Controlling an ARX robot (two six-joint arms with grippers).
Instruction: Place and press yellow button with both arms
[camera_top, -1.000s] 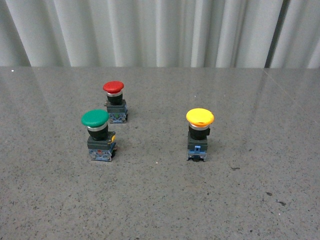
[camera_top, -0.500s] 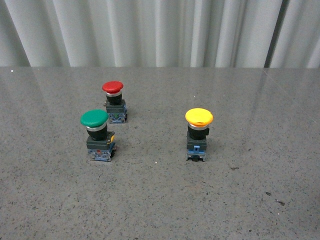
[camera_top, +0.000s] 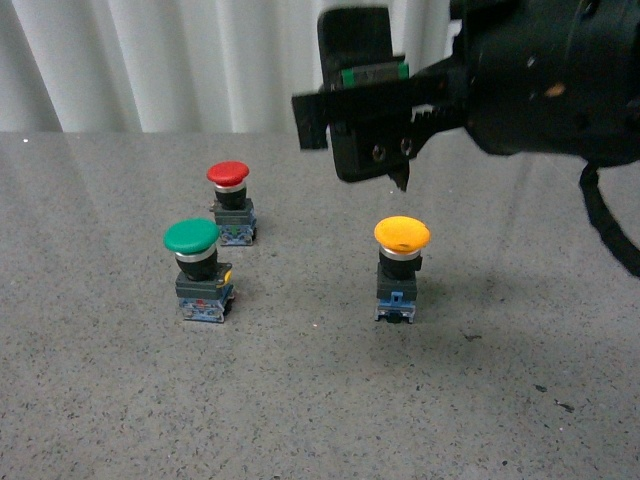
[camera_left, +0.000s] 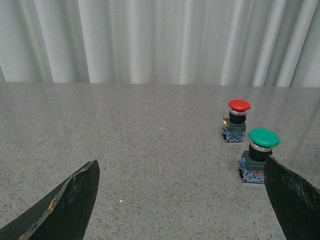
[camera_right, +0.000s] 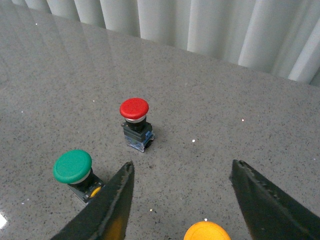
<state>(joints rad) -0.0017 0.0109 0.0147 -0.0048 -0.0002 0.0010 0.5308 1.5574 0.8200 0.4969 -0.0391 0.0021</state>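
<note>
The yellow button (camera_top: 402, 234) stands upright on the grey table (camera_top: 300, 400), right of centre in the front view. My right gripper (camera_top: 385, 170) hangs in the air just above and behind it, open and empty, on a bulky black arm coming in from the upper right. In the right wrist view the open right gripper (camera_right: 182, 164) spreads over bare table, and the yellow button's cap (camera_right: 207, 231) shows at the frame's edge between the fingers. My left gripper (camera_left: 181, 200) is open and empty, low over the table. The yellow button does not show in the left wrist view.
A green-capped button (camera_top: 191, 237) and a smaller red-capped button (camera_top: 227, 173) stand left of the yellow one. In the left wrist view the green button (camera_left: 263, 138) sits beside one finger (camera_left: 292, 200). A white curtain (camera_top: 150, 60) closes off the table's far edge.
The right arm and its open gripper have come into the front view from the upper right and now hang over the yellow button. The three buttons have not moved.
</note>
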